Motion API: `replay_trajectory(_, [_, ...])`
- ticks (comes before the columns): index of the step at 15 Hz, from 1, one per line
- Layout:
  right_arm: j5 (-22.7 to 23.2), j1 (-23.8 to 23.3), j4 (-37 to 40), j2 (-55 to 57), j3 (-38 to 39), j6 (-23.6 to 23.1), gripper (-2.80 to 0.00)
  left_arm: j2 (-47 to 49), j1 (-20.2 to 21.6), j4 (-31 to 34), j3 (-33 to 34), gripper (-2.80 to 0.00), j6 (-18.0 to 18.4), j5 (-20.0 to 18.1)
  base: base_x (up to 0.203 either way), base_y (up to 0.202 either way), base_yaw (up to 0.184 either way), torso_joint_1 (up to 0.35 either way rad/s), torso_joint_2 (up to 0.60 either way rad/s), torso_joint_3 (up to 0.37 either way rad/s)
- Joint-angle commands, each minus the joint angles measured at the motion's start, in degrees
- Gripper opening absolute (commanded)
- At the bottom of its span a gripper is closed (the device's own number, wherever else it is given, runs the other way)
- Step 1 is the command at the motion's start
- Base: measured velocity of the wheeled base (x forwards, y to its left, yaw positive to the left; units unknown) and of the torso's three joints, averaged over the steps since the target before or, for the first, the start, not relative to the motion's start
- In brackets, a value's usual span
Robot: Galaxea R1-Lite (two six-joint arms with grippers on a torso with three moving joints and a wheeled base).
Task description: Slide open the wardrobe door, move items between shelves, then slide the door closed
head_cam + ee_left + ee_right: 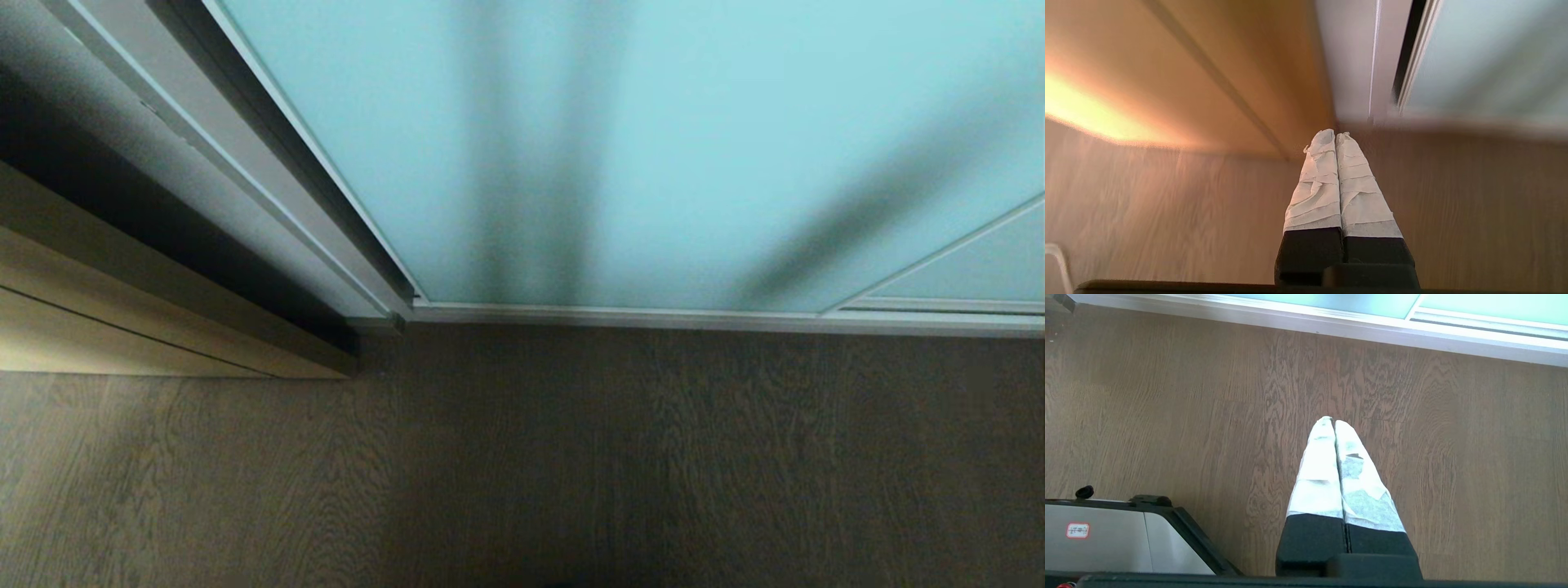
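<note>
**Q:** Surroundings?

**Me:** Dark wood-grain floor point(571, 457) fills the lower part of my head view. Taking the sliding wardrobe door point(653, 147) as landmark: its frosted pale aqua pane stands straight ahead of me, slim silver-white frame meeting the floor along the bottom rail. It sits drawn across the opening, so nothing of the shelves or the cushion shows behind it, only soft dark shadows on the glass. A second aqua panel point(980, 269) overlaps it at the far right corner.

**Q:** What lies left of the door?

**Me:** White wardrobe frame point(245, 163) just beside the door's left edge, then a light wooden door point(122, 327) beyond that, meeting the floor.

**Q:** Left end effector?

**Me:** Left end effector point(1335, 136) is clenched, its two white-taped fingers point(1323, 183) pressed flat together with nothing between them. It hangs over the floor, tips pointing toward the corner where the wooden door meets the wardrobe frame, left of the sliding door and clear of it. That view is smeared.

**Q:** Right end effector?

**Me:** Right end effector point(1331, 421) is also clenched and empty, taped fingers point(1318, 473) together. It hangs above bare floor, in front of the sliding door's bottom rail, apart from it. Part of my grey base point(1106, 539) shows beside it.
</note>
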Motion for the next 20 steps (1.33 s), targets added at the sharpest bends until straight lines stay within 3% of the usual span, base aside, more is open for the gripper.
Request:
replay_trajectory(1, [0.0,0.0,0.0,0.1,0.0,0.0,-2.80,-5.5,0.3,-0.8,4.7,-2.80,-0.8,0.2,0.000,0.000,0.000,0.000,0.00,0.000])
replay_trajectory(4, [0.0,-0.1,0.0,0.1,0.0,0.0,-2.80,-6.1,1.8,0.9,5.1,-2.80,-0.7,1.2,0.000,0.000,0.000,0.000,0.00,0.000])
replay_trajectory(6, [0.0,0.0,0.0,0.1,0.0,0.0,-2.80,-9.8,5.1,3.4,5.7,-2.80,-0.6,1.1,0.000,0.000,0.000,0.000,0.00,0.000])
replay_trajectory(8, [0.0,-0.1,0.0,0.1,0.0,0.0,-2.80,-14.7,5.5,5.8,8.1,-2.80,-0.4,0.8,0.000,0.000,0.000,0.000,0.00,0.000])
replay_trajectory(10, [0.0,0.0,0.0,0.1,0.0,0.0,-2.80,-20.2,5.5,8.0,12.7,-2.80,1.3,-2.6,0.000,0.000,0.000,0.000,0.00,0.000])
replay_trajectory(12, [0.0,0.0,0.0,0.1,0.0,0.0,-2.80,-21.3,5.6,6.1,20.0,-2.80,3.2,-6.1,0.000,0.000,0.000,0.000,0.00,0.000])
replay_trajectory(14, [0.0,0.0,0.0,0.1,0.0,0.0,-2.80,-21.3,5.6,1.8,23.2,-2.80,2.4,-12.4,0.000,0.000,0.000,0.000,0.00,0.000])
replay_trajectory(15, [0.0,0.0,0.0,0.1,0.0,0.0,-2.80,-21.3,5.6,4.6,23.3,-2.80,1.8,-15.3,0.000,0.000,0.000,0.000,0.00,0.000])
replay_trajectory(17, [0.0,0.0,0.0,0.1,0.0,0.0,-2.80,-21.3,5.6,10.6,22.6,-2.80,0.2,-16.3,0.000,0.000,0.000,0.000,0.00,0.000])
replay_trajectory(20, [0.0,-0.1,0.0,0.1,0.0,0.0,-2.80,-21.3,5.6,7.5,23.4,-2.80,-0.2,-16.2,0.000,0.000,0.000,0.000,0.00,0.000])
